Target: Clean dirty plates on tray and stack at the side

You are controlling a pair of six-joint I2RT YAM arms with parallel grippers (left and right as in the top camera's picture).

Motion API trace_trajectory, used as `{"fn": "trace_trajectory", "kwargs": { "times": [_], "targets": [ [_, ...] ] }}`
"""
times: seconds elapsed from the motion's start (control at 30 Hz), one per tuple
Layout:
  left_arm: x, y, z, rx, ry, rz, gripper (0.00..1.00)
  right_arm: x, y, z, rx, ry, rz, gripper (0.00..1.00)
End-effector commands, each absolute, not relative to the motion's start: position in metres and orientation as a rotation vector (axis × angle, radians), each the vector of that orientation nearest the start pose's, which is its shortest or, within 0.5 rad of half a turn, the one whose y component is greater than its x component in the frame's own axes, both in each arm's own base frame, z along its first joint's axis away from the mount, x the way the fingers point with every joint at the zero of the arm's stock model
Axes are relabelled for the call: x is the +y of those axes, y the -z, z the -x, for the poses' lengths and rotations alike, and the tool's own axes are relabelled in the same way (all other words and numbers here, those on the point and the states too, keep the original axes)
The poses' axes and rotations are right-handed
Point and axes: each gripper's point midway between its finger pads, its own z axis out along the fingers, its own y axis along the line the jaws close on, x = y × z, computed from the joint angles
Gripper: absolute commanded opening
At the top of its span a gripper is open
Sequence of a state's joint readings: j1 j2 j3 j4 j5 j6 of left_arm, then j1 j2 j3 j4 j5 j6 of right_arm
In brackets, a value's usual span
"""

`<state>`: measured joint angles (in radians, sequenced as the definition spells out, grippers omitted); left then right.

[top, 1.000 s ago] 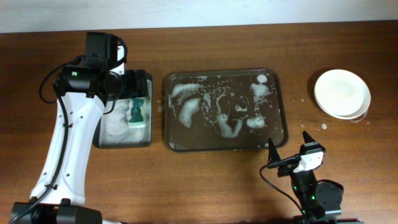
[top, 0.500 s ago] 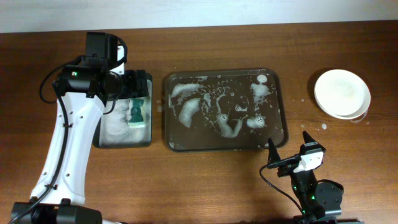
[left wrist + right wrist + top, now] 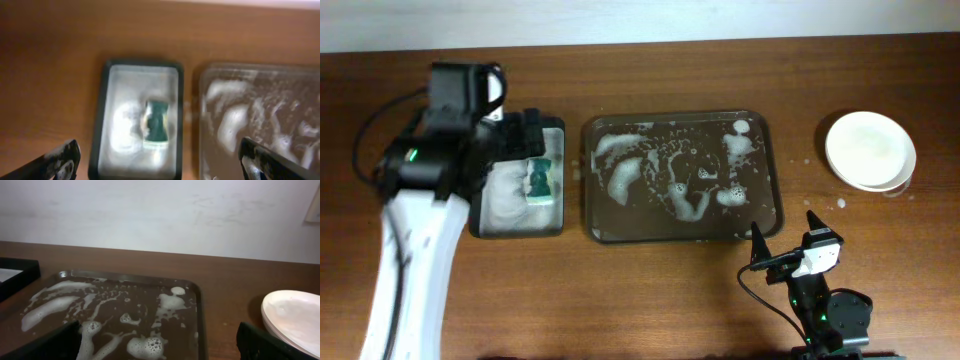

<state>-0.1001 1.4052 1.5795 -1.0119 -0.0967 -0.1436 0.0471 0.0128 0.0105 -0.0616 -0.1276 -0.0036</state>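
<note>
Left gripper (image 3: 159, 159), jaws wide apart and empty, hangs above the dark tub (image 3: 556, 225), where the green sponge (image 3: 540, 180) lies loose in suds. Right gripper (image 3: 160, 342), jaws likewise apart and empty, sits low near the front right corner of the tray (image 3: 680, 116). The tray holds only foam. The white plates (image 3: 869, 150) sit stacked on the counter (image 3: 650, 300), well to its right. Since a second ago, the left arm has risen a little above the tub; nothing else moved. The washing looks finished.
</note>
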Motion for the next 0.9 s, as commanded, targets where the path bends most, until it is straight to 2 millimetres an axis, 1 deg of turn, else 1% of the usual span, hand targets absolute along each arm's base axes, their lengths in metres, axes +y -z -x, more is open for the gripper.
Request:
{"fn": "trace_trajectory", "kwargs": {
  "times": [0.0,0.03,0.13,0.23,0.37,0.53,0.63,0.8,0.87],
  "targets": [
    [-0.009,-0.327,-0.345,2.239,0.004,0.096,0.99,0.035,-0.158,-0.244,1.635,-0.146,0.140,0.98],
    [-0.006,-0.331,-0.338,2.190,0.018,0.106,0.99,0.035,-0.158,-0.244,1.635,-0.146,0.140,0.98],
    [-0.001,-0.327,-0.319,2.110,0.028,0.124,0.99,0.035,-0.158,-0.243,1.635,-0.146,0.141,0.98],
    [0.005,-0.315,-0.303,2.019,0.026,0.139,0.99,0.035,-0.158,-0.243,1.635,-0.146,0.141,0.98],
    [0.012,-0.292,-0.280,1.859,0.023,0.156,0.99,0.035,-0.158,-0.243,1.635,-0.146,0.141,0.98],
    [0.013,-0.273,-0.263,1.685,0.032,0.152,0.99,0.035,-0.158,-0.243,1.635,-0.146,0.141,0.98],
    [0.013,-0.256,-0.252,1.607,0.036,0.149,0.99,0.035,-0.158,-0.243,1.635,-0.146,0.141,0.98],
    [0.015,-0.229,-0.243,1.558,0.032,0.153,0.99,0.035,-0.158,-0.243,1.635,-0.146,0.141,0.98],
    [0.014,-0.222,-0.242,1.509,0.037,0.149,0.99,0.035,-0.158,-0.244,1.635,-0.146,0.140,0.98]
  ]
}}
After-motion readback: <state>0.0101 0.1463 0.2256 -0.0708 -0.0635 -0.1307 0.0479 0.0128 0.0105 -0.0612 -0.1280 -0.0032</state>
